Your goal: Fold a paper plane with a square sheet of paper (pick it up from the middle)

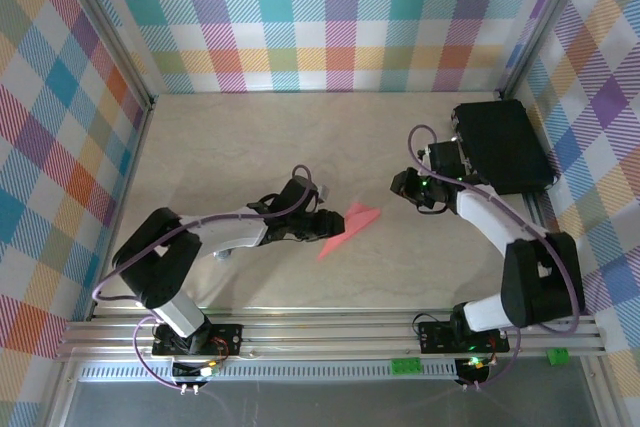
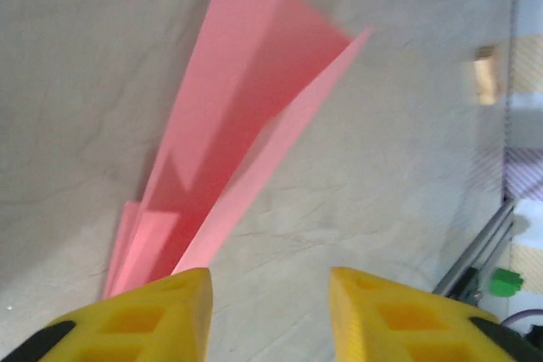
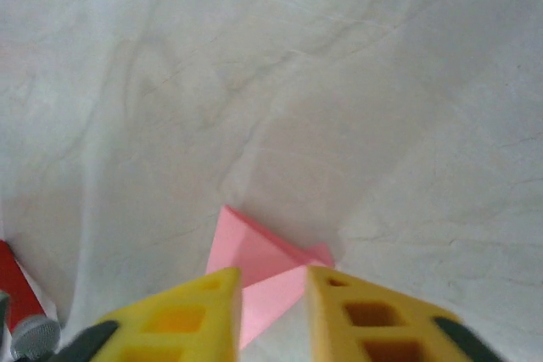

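The salmon-pink square sheet of paper is folded into a narrow paper plane (image 1: pixel 350 225) that shows blurred at mid-table, between my two grippers. My left gripper (image 1: pixel 325 222) is just left of it. In the left wrist view the yellow jaws (image 2: pixel 270 294) stand open over bare table, and the paper plane (image 2: pixel 246 133) stretches away past the left finger (image 2: pixel 161 311). My right gripper (image 1: pixel 400 185) is up and to the right of the plane, apart from it. Its jaws (image 3: pixel 273 294) are open, and the paper plane (image 3: pixel 263 256) shows beyond them through the gap.
A black case (image 1: pixel 500 145) lies at the back right against the checked wall. A small red object (image 3: pixel 21 290) with a grey tip is at the lower left in the right wrist view. The metal rail (image 1: pixel 330 332) runs along the near edge.
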